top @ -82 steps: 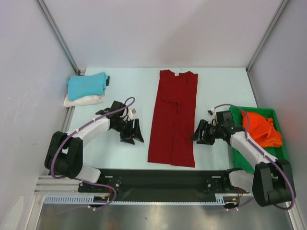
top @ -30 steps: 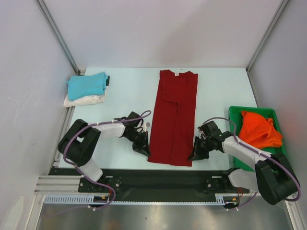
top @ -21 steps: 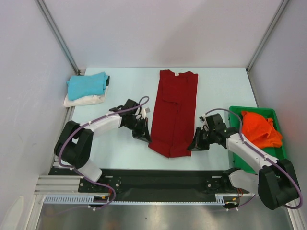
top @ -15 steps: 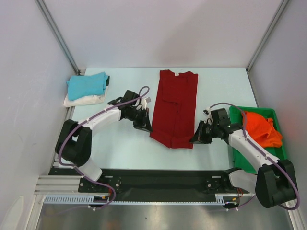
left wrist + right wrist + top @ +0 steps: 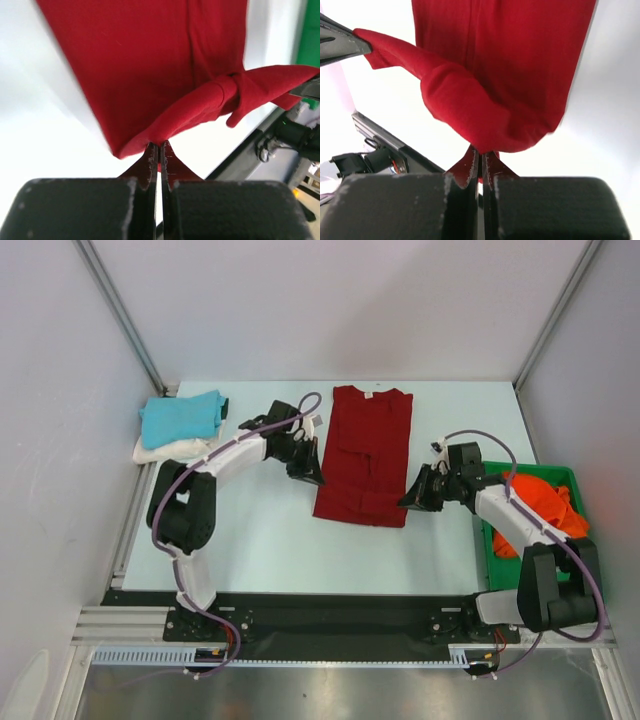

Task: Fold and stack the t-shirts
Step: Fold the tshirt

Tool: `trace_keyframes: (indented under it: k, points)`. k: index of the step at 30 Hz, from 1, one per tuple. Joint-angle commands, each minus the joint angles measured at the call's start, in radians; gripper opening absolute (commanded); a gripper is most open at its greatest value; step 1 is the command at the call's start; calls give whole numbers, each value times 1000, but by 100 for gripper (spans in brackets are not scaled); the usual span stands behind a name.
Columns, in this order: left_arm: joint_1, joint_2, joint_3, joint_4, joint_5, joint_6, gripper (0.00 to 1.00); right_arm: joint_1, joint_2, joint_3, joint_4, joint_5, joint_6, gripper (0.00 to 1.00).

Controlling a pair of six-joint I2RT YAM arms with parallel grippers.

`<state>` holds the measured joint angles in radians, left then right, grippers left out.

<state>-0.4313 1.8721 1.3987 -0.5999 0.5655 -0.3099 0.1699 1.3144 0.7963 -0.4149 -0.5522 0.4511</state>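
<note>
Top external: red shirt lies lengthwise toward far edge of tabletop; left jaws and right jaws each pinch a near hem corner, collar straight ahead.

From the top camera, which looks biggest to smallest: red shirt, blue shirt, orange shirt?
1. Dark red t-shirt, clearly biggest.
2-3. Turquoise t-shirt and orange t-shirt look alike; the orange one is bunched and partly behind the right arm, so no ranking.

I see plain dark red t-shirt, turquoise t-shirt, cream t-shirt, bright orange t-shirt, green tray, pale table
</note>
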Motion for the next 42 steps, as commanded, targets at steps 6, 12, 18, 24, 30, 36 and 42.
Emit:
trace_keyframes:
  k: [6,12,18,24,30,36,42]
  points:
    - [55,179,210,22,-18,49,0,-41,204,121,215,-6,-20,0]
    - [58,303,365,43,-42,54,1,-55,341,211,320,6,-29,0]
    - [72,361,424,61,-90,55,1,-63,477,340,327,14,-48,0]
    - [83,387,471,75,-164,64,23,-69,548,400,346,32,-57,5]
    - [82,338,531,89,-203,101,76,-113,475,365,285,35,-72,41]
    - [101,216,410,-15,-127,112,80,-205,364,235,168,-47,-78,54]
    - [135,134,137,-20,13,71,77,-207,296,66,126,-135,-78,54]
